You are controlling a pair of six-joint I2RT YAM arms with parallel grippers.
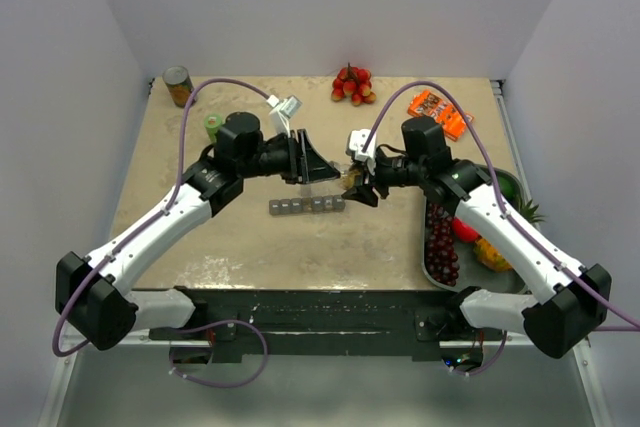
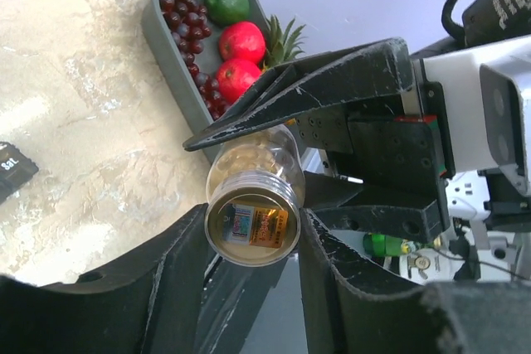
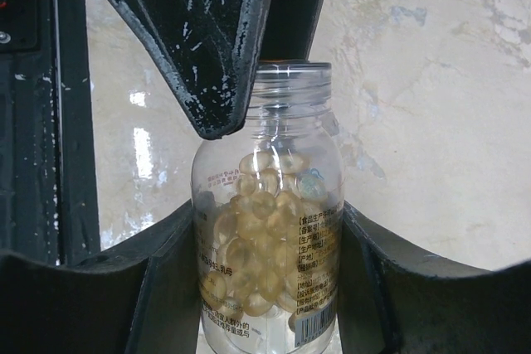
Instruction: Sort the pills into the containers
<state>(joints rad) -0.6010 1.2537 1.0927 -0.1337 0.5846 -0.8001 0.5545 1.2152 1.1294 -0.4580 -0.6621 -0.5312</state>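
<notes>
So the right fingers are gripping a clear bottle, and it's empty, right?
Not empty. The right wrist view shows the clear bottle about half full of translucent yellow capsules. The rest holds: the right fingers are gripping it on both sides.

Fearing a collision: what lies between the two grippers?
A capped pill bottle, held by the right gripper, left gripper at its mouth; see both wrist views.

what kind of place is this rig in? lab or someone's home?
Probably a lab data-collection booth, not a home: plain white walls box in one small table, two arms are bolted at its edge, and the fruit looks like props.
</notes>
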